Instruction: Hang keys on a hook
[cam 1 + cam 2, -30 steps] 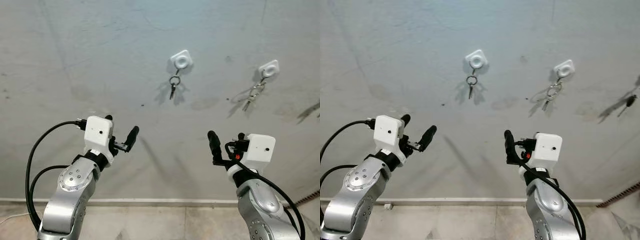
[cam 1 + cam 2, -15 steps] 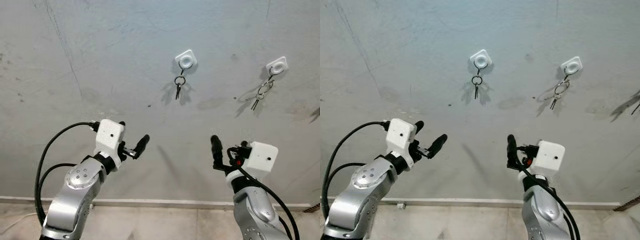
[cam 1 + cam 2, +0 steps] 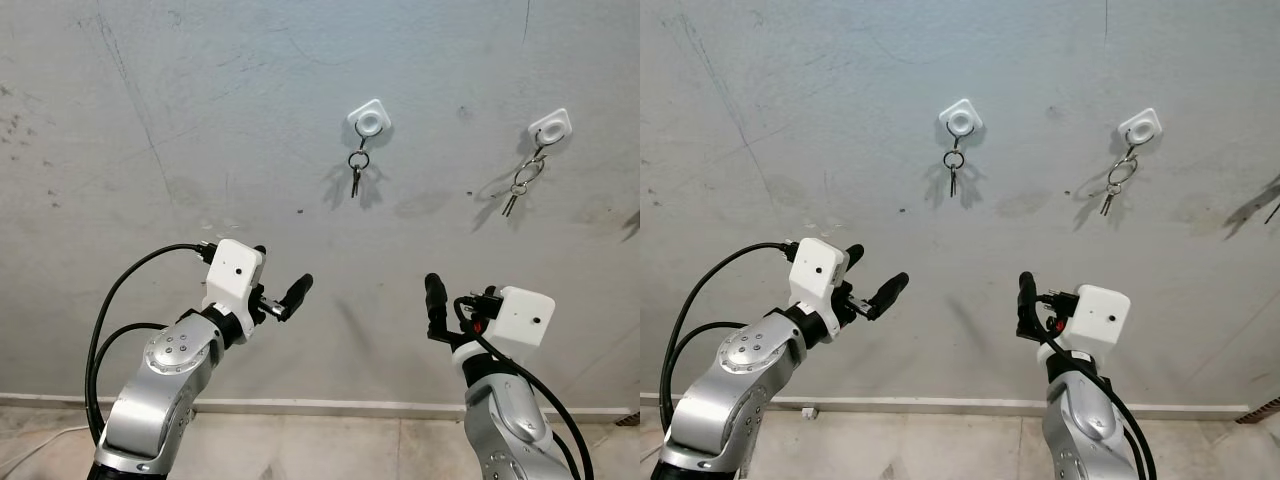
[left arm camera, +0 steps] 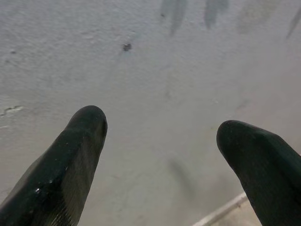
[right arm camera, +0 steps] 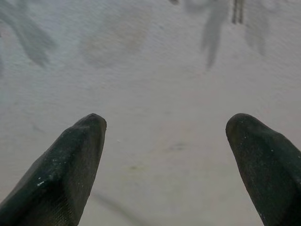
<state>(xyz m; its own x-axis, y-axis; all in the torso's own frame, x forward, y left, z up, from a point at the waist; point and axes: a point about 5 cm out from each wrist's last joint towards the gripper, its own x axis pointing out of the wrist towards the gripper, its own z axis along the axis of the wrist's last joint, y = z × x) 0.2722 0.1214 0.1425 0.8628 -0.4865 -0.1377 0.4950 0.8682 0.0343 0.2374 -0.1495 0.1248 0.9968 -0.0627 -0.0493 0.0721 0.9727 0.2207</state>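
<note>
Keys hang vertical from white hook, upper centre of frame. Left tool and right tool, both released and empty, below keys; right tool slightly nearer.

Home interior: bare plaster wall, white key hooks, skirting.

Scuffed grey wall, pale floor

Two black fingers spread before a grey wall
</note>
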